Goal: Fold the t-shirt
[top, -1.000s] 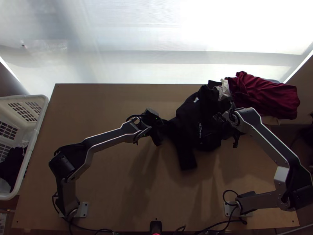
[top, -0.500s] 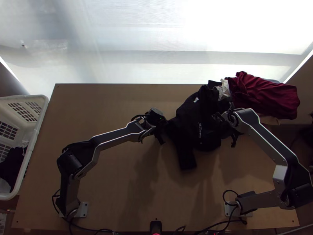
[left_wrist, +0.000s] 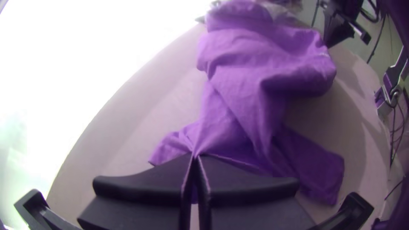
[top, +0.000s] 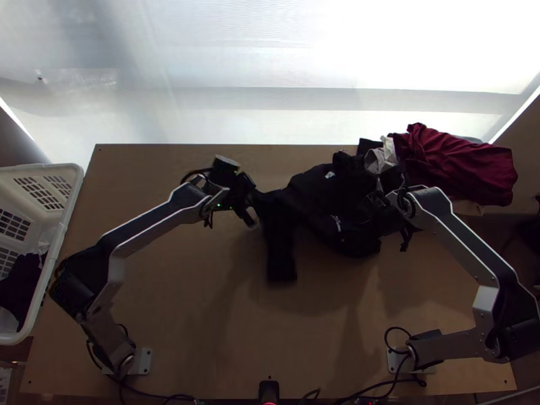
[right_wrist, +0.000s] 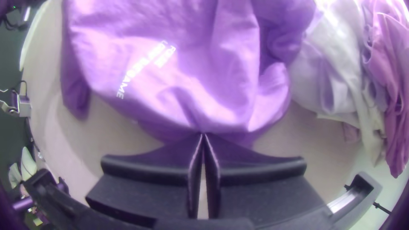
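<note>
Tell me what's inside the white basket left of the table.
In the white basket there's dark cloth, bunched up, and some pale cloth next to it. Anything beneath them is covered, so I can't tell.

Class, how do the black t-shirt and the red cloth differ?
The black t-shirt is pinched by the left gripper and right gripper; the red cloth lies ungripped. The black t-shirt shows white print; the red cloth looks plain. Both are rumpled.
</note>
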Action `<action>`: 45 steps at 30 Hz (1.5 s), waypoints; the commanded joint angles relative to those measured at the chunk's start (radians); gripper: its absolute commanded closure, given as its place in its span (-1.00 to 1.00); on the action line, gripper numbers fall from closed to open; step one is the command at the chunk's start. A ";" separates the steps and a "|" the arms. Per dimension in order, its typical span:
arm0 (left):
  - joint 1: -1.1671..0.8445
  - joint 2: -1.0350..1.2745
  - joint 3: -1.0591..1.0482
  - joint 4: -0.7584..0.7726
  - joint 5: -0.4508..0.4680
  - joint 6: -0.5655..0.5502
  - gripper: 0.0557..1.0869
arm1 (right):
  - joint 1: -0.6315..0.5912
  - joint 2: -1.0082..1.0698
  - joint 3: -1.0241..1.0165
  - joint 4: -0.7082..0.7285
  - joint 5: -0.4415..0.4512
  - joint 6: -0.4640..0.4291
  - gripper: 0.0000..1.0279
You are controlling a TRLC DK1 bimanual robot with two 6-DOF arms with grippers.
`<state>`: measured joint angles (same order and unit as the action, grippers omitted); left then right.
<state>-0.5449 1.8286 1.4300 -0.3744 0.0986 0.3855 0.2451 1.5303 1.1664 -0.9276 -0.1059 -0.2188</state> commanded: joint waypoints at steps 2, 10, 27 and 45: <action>0.137 -0.273 -0.008 -0.176 0.064 0.001 0.92 | -0.026 -0.024 -0.008 0.001 -0.006 -0.019 0.95; 0.332 -0.580 -0.008 -0.431 0.113 0.144 0.92 | 0.051 -0.130 -0.031 -0.051 -0.023 -0.014 0.95; 0.580 -0.496 -0.166 -0.258 0.167 0.332 0.92 | 0.135 -0.133 -0.063 -0.099 -0.038 0.064 -0.70; 0.800 -0.261 0.003 -0.162 0.098 0.360 -0.91 | -0.055 0.039 -0.079 -0.036 -0.041 -0.034 -0.74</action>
<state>0.2249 1.5581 1.4090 -0.5144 0.2150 0.7639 0.2058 1.4849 1.0626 -0.9981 -0.1444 -0.2409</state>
